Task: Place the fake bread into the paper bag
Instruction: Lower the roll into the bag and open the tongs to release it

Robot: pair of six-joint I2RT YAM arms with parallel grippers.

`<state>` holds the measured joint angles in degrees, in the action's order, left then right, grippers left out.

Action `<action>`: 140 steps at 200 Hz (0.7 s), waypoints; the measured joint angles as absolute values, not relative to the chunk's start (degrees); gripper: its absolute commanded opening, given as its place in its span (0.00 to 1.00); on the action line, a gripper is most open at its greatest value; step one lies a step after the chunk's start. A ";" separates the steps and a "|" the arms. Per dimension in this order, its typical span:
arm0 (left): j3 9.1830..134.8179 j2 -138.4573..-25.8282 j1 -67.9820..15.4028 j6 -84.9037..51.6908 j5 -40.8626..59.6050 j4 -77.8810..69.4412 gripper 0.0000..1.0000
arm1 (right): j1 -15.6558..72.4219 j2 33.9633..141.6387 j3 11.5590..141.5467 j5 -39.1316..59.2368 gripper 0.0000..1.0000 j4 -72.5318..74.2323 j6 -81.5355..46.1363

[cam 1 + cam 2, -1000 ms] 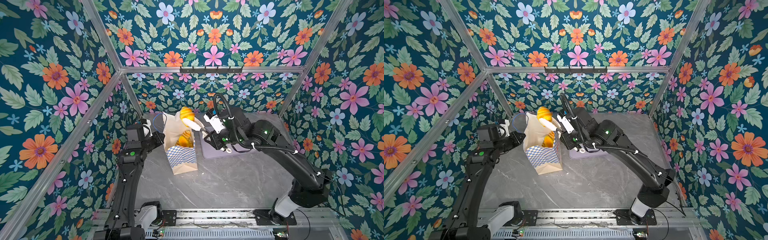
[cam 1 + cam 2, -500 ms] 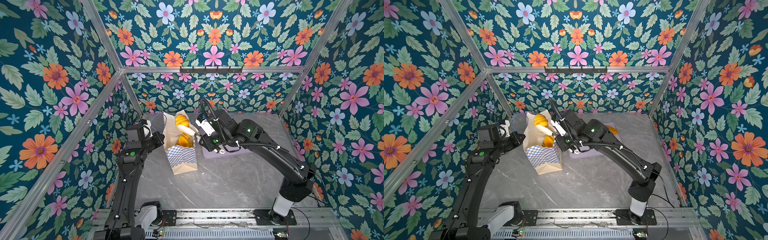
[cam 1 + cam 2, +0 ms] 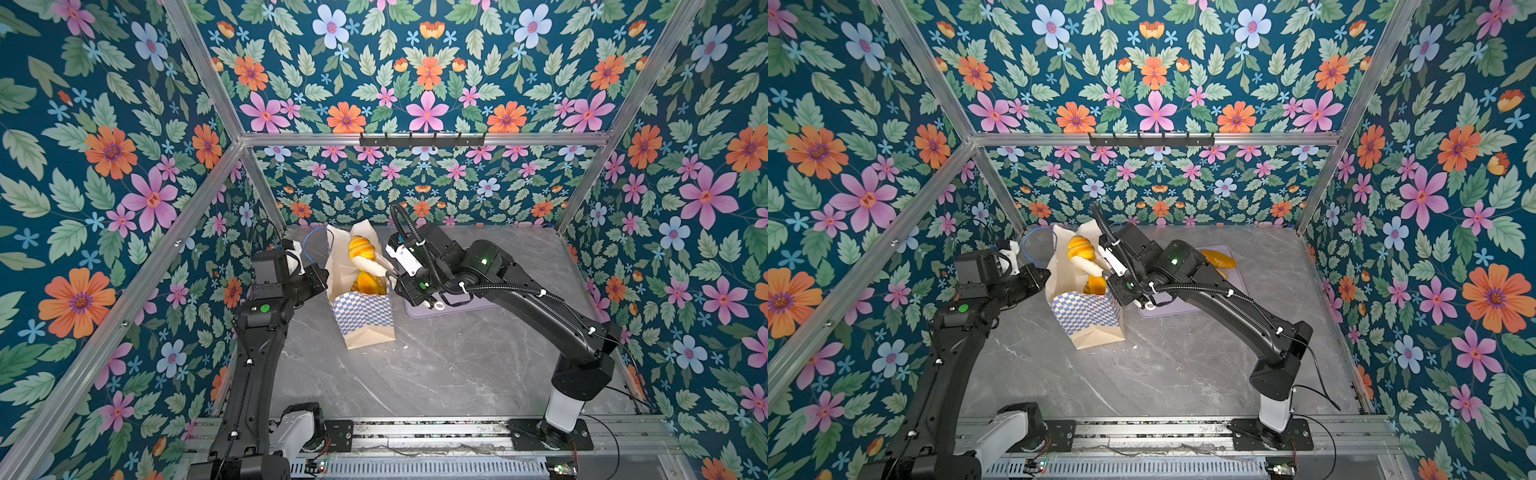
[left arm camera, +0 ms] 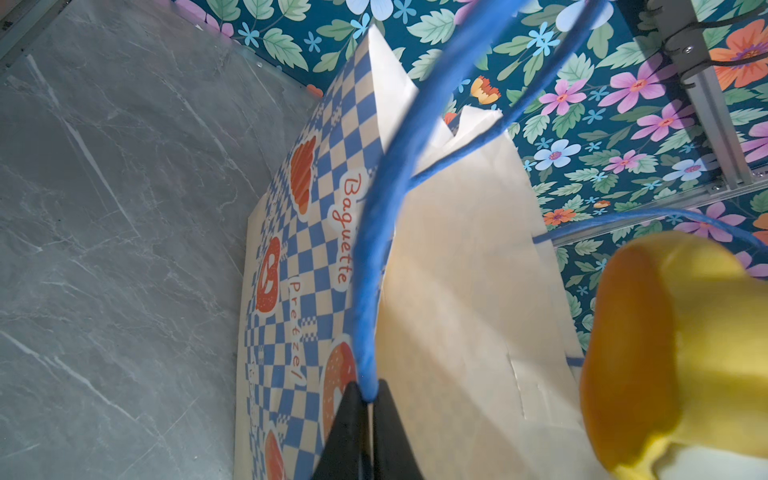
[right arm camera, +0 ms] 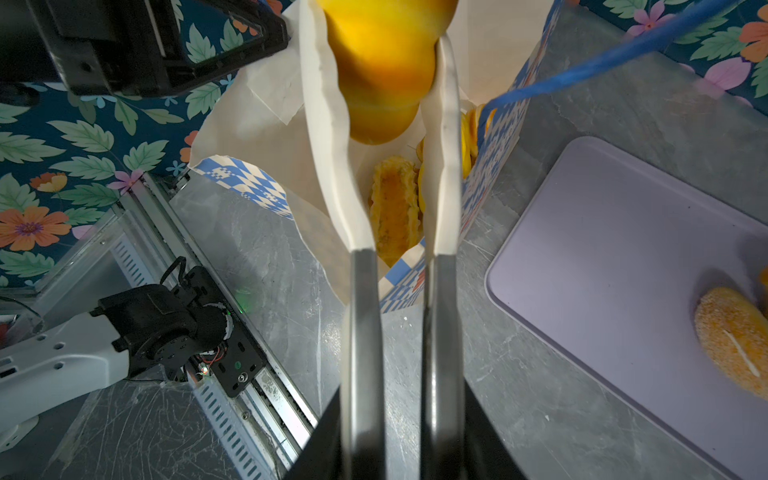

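Note:
The paper bag (image 3: 365, 320) (image 3: 1088, 318) stands open on the grey table, cream with a blue chequered band. My left gripper (image 3: 322, 276) (image 4: 368, 390) is shut on its blue cord handle (image 4: 374, 249). My right gripper (image 3: 368, 259) (image 5: 380, 62) is shut on a ridged golden roll (image 3: 362, 248) (image 3: 1080, 247) (image 5: 386, 75), one piece of the fake bread. It holds the roll between long white fingers (image 5: 328, 124) just above the bag's mouth. More fake bread (image 5: 395, 208) (image 3: 368, 282) lies inside the bag. A seeded loaf (image 5: 735, 340) (image 3: 1219, 258) rests on the tray.
A flat lilac tray (image 3: 453, 309) (image 5: 602, 232) lies right of the bag, partly under my right arm. Floral walls with aluminium posts close in the table at the back and sides. A metal rail (image 3: 415, 428) runs along the front.
My right gripper has carried the roll left and down, closer to the bag's mouth. The left gripper keeps its hold on the handle in the same place.

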<state>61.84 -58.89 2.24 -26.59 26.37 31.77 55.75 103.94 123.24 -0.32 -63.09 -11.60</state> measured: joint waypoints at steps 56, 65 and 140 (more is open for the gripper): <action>61.69 -58.92 2.24 -26.59 26.37 31.73 0.10 | 55.83 104.51 123.24 -1.23 0.38 -63.20 -11.57; 61.69 -58.92 2.24 -26.59 26.37 31.73 0.10 | 55.86 104.66 123.20 -1.61 0.40 -63.20 -11.53; 61.65 -58.85 2.24 -26.59 26.35 31.73 0.10 | 56.03 105.21 123.37 -2.11 0.51 -63.24 -11.42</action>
<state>61.65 -58.85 2.24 -26.59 26.35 31.73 56.03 105.21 123.37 -2.11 -63.24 -11.42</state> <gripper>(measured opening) 0.105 0.503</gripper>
